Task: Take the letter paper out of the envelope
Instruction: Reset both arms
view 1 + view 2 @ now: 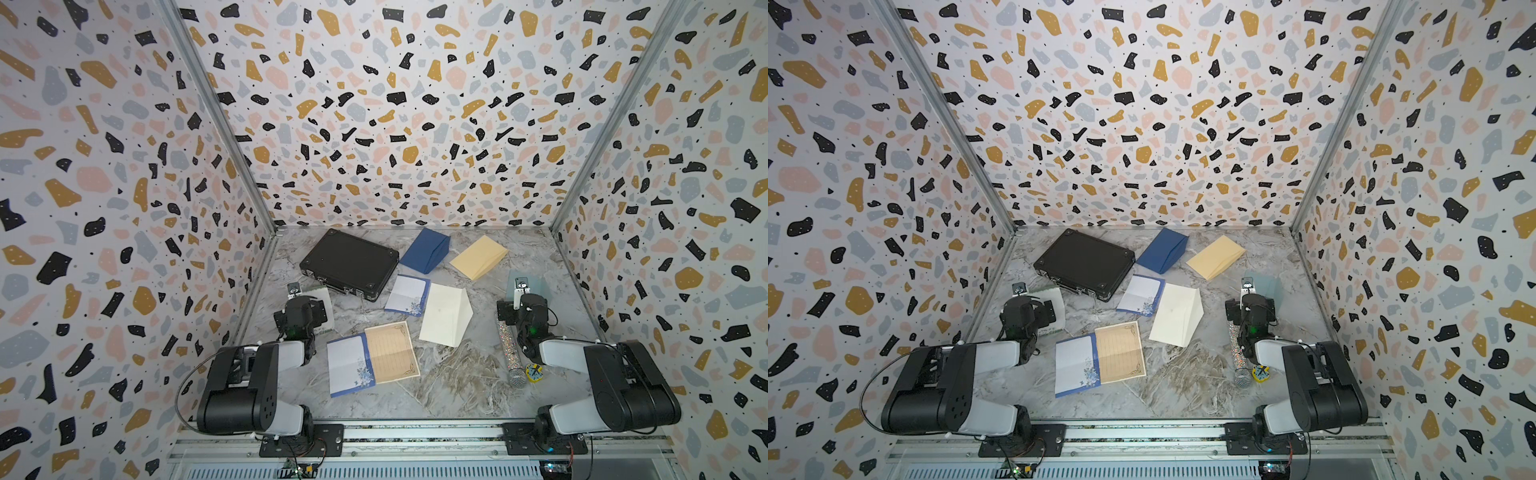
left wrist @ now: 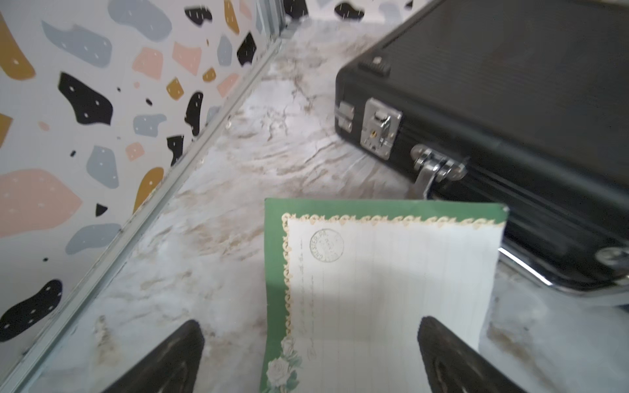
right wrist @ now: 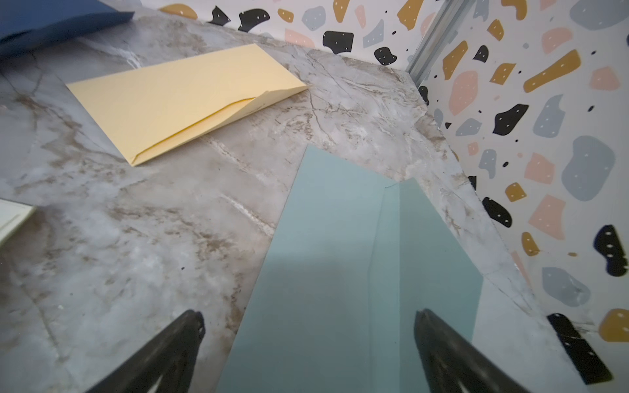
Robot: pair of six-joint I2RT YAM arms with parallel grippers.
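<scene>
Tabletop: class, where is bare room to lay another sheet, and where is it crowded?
Bare marble lies at the front, between the tan sheet and the microphone, in front of the cream envelope. Crowded: the back, around the black case.

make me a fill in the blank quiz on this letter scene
1. The green-bordered letter paper lies beside a ___ case.
2. The left gripper and right gripper both stand ___.
3. The glittery microphone lies on the robot's ___ side.
4. The navy envelope lies between the case and a ___ envelope.
Missing words: black, open, right, yellow.
</scene>
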